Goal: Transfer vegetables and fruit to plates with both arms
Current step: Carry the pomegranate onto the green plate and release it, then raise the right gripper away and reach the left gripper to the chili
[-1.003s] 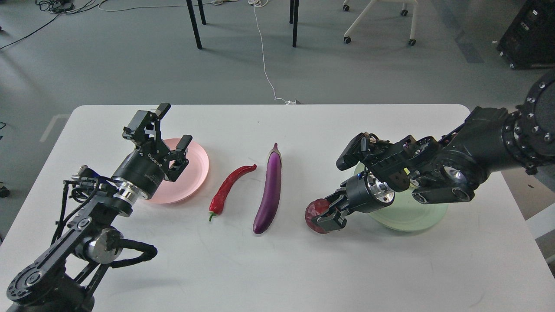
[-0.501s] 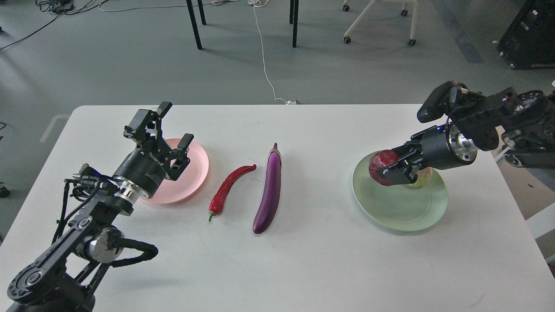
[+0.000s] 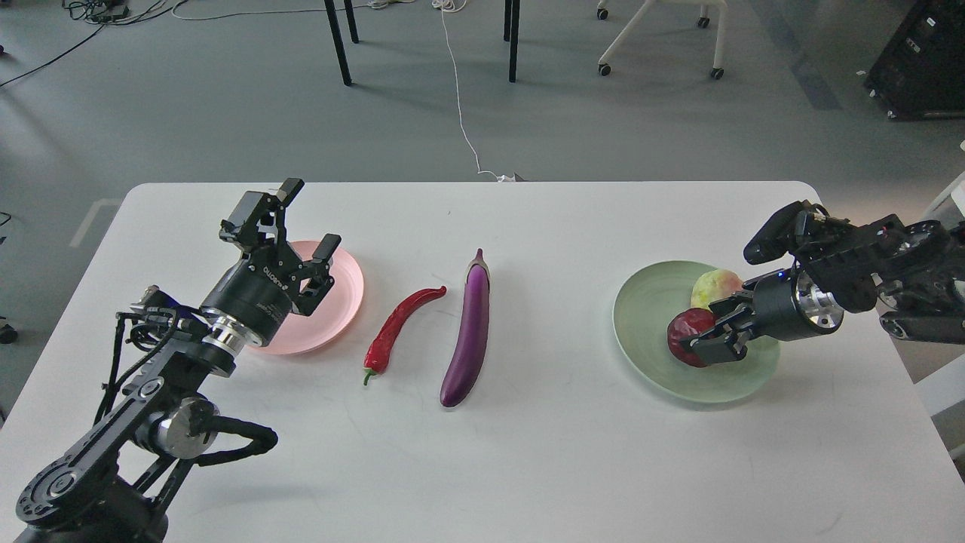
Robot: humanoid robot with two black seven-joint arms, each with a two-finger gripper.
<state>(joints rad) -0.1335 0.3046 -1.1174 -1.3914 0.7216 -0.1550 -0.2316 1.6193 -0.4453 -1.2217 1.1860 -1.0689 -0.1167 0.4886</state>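
My right gripper (image 3: 703, 332) is shut on the dark red fruit (image 3: 684, 335) and holds it low over the pale green plate (image 3: 647, 317), at or just above its surface. The yellow-green fruit (image 3: 715, 285) lies on that plate just behind. My left gripper (image 3: 309, 219) is open and empty, raised over the pale pink plate (image 3: 343, 290), which holds nothing. The red chili pepper (image 3: 396, 328) and the purple eggplant (image 3: 469, 332) lie side by side on the white table (image 3: 528, 452) between the two plates.
The table's far edge runs just behind the plates and its right edge is close to the green plate. Beyond it, on the grey floor, are table legs (image 3: 337, 41), a wheeled chair base (image 3: 656, 38) and a white cable (image 3: 460, 98).
My right arm carried the dark red fruit from the table left of the green plate up over the plate, then lowered it beside the yellow-green fruit. The left arm barely moved.
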